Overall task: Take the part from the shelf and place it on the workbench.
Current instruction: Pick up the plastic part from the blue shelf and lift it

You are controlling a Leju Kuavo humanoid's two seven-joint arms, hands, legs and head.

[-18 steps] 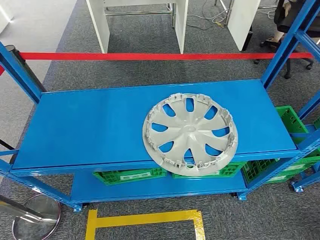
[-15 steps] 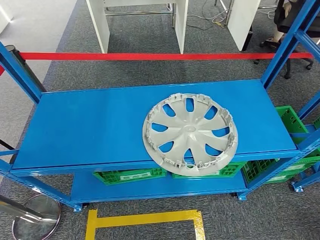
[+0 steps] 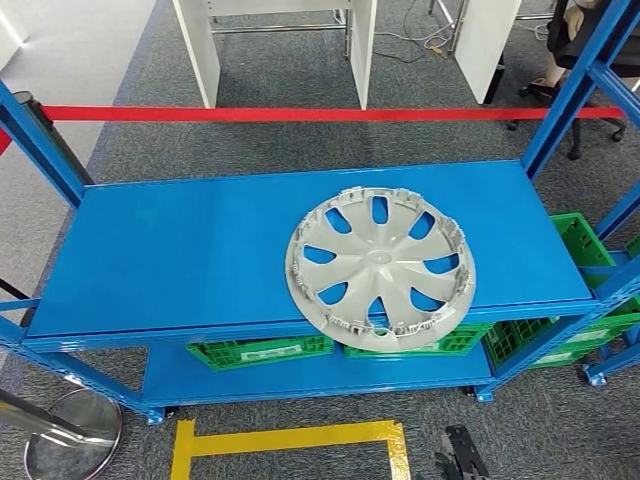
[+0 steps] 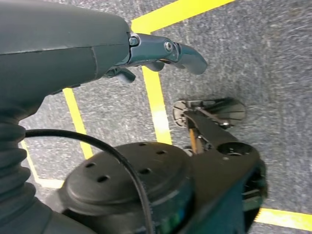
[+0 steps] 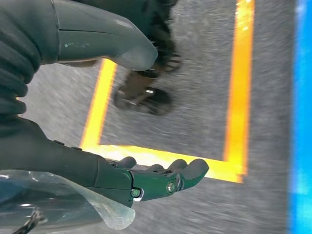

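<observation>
Right hand (image 3: 459, 462) newly in view, empty.

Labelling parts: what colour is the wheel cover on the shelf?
Silver-grey; the wheel cover shows best in the head view.

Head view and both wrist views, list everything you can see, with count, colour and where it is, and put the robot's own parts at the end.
Wheel cover: one, silver-grey, flat on the top shelf, right of centre, its near rim overhanging the front edge.
Shelf rack: one, blue, across the middle of the head view.
Crates: several, green, on the lower shelf and at the rack's right end.
Tape line: one, red, on the carpet behind the rack.
Floor marking: one outline, yellow, on the carpet in front of the rack.
Stanchion base: one, shiny metal, lower left.
White furniture legs: several, far side.
Left hand: dark, empty, over the floor marking.
Right hand: dark, empty, over the floor marking.
</observation>
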